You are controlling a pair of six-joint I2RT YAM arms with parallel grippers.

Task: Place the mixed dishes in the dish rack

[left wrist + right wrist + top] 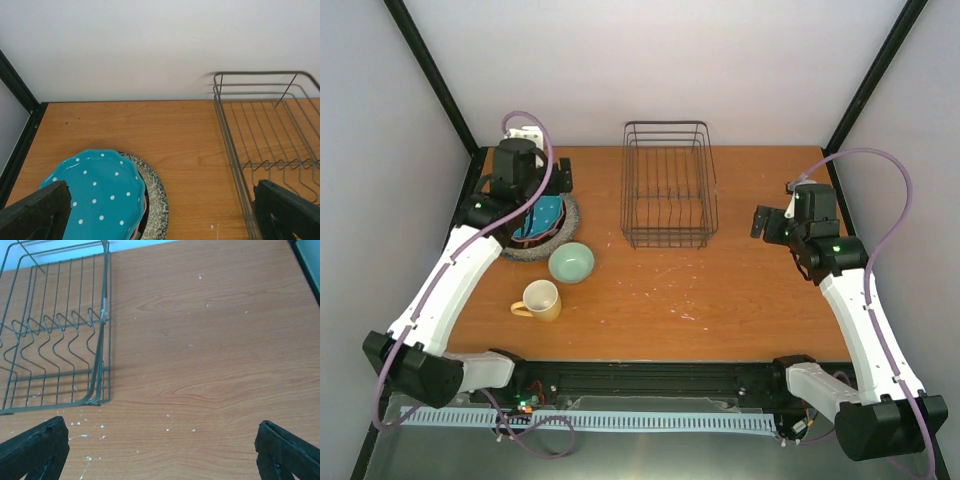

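**Q:** Two grippers are shown; how do their jaws stand?

**A:** Both pairs stand wide apart and grip nothing. The left gripper (161, 215) hangs above the wooden table (740, 290), and the right gripper (161, 452) hangs over bare wood.

**Q:** What lies by the left jaws?

**A:** A stack of plates lies below them, towards the left finger (37, 215). The blue dotted plate (95, 192) is on top, and a sliver of the pink-red dotted plate (144, 206) shows under its rim. The grey speckled plate (159, 200) is at the bottom, and its edge reaches the space between the jaws. The dish rack (260, 145) stands beyond the right finger (287, 215), apart from the stack.

**Q:** And the remaining dishes?

**A:** In the top view, the pale green bowl (571, 263) sits on the near side of the left jaws, just beside the grey plate. The yellow mug (542, 299) stands upright nearer still, close to the bowl.

**Q:** Where is the rack relative to the right jaws?

**A:** It lies ahead of them and off to the left-finger side.
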